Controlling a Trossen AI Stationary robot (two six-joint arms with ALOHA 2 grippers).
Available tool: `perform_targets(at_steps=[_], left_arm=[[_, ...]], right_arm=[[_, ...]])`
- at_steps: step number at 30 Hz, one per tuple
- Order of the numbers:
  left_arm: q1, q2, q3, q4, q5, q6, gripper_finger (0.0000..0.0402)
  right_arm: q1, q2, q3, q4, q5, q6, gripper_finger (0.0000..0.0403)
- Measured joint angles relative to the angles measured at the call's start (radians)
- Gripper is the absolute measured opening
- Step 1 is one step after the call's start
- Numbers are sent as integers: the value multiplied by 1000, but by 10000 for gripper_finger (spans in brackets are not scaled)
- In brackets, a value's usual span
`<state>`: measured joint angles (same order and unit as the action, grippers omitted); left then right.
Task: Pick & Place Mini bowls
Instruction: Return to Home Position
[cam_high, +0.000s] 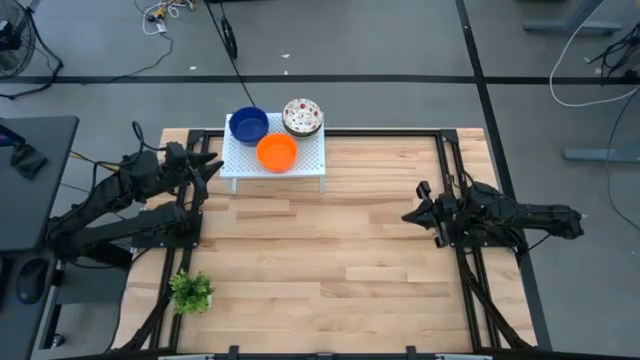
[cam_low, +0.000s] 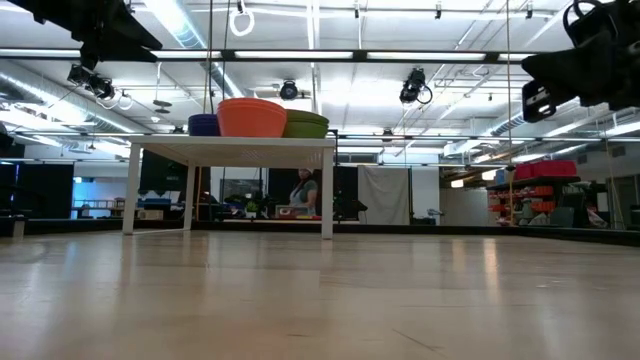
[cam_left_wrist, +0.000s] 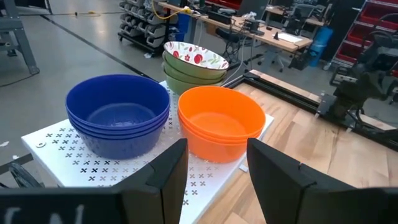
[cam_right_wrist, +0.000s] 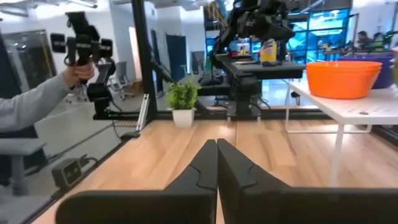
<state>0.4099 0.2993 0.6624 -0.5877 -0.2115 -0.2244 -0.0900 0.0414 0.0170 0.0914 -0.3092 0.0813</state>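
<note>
The mini bowls stand in three stacks on the white perforated rack (cam_high: 300, 170): blue (cam_high: 249, 125), orange (cam_high: 277, 152) and speckled white with green outsides (cam_high: 302, 116). All three rest on their bases. My left gripper (cam_high: 210, 167) hovers open just off the rack's left end. Its wrist view looks past the fingers at the blue stack (cam_left_wrist: 118, 115), the orange stack (cam_left_wrist: 221, 121) and the speckled stack (cam_left_wrist: 194, 62). My right gripper (cam_high: 408, 215) is shut and held above the table's right side, well away from the rack. Its wrist view (cam_right_wrist: 216, 165) shows the orange bowls (cam_right_wrist: 342, 78) far off.
A small green plant (cam_high: 190, 292) stands near the table's near-left corner. Dark frame rails (cam_high: 455, 170) run along the table's sides. The rack stands on legs at the far edge (cam_low: 230, 150). A person's hand holding a controller (cam_right_wrist: 81, 65) shows beyond the table. Bare wood lies mid-table.
</note>
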Motion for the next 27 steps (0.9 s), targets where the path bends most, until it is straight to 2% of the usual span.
perform_targets(at_steps=[8, 17, 23, 27], left_arm=[[0, 0, 0, -3, 0, 1, 170], [0, -12, 0, -14, 26, 32, 170], [0, -117, 0, -30, 148, 74, 170], [0, -217, -1, -55, 174, 80, 170]], right_arm=[[72, 0, 0, 6, 84, 11, 3], [106, 3, 0, -85, 309, -65, 8], [106, 5, 0, -80, 320, -81, 22], [106, 5, 0, -79, 320, -81, 24]])
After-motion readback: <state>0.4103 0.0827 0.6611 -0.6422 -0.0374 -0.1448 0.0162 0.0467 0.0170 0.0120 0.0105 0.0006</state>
